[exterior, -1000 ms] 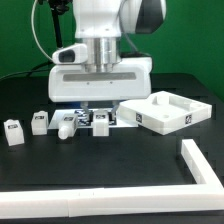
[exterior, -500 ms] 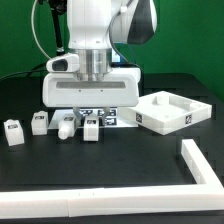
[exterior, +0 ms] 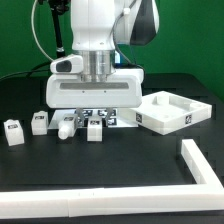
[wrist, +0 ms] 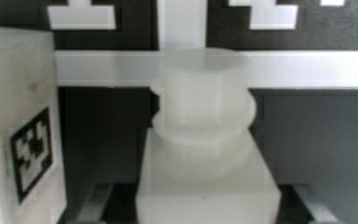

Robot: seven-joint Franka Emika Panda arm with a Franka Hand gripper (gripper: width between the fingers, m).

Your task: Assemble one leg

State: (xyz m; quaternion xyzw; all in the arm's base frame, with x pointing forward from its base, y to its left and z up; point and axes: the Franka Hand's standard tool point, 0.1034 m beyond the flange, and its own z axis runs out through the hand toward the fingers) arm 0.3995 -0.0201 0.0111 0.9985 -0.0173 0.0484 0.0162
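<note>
1. Low over the black table (exterior: 120, 168), at the centre of the exterior view, the Panda's gripper (exterior: 92, 108) has its fingers down on either side of the right-hand post in a row of small white posts (exterior: 40, 123). From where I stand its fingertips are already pinching that post.
2. Close up, the leg (wrist: 202, 140) fills the middle of the wrist view. It is a pale post with a rounded neck, and dark strips of the gripper's frame flank it on either side. The fingers already grip it.
3. A tagged neighbouring leg (wrist: 19, 130) sits just beside it. First risk: a finger coming down could land on that neighbour instead of slipping into the gap, toppling it or shoving both pieces.
4. Second risk: the rounded neck offers little flat face. A grip taken there, and not on the square body, could let the leg twist or slide out on the lift.
5. Third risk: the marker board (exterior: 115, 118) lies under the hand. Too deep a descent would press the fingertips against it or the table.
6. The rimmed tray piece (exterior: 165, 112), centre right of the exterior view, sits well apart from the row. A leg carried over tilted would likely meet its seat crooked and jam.
</note>
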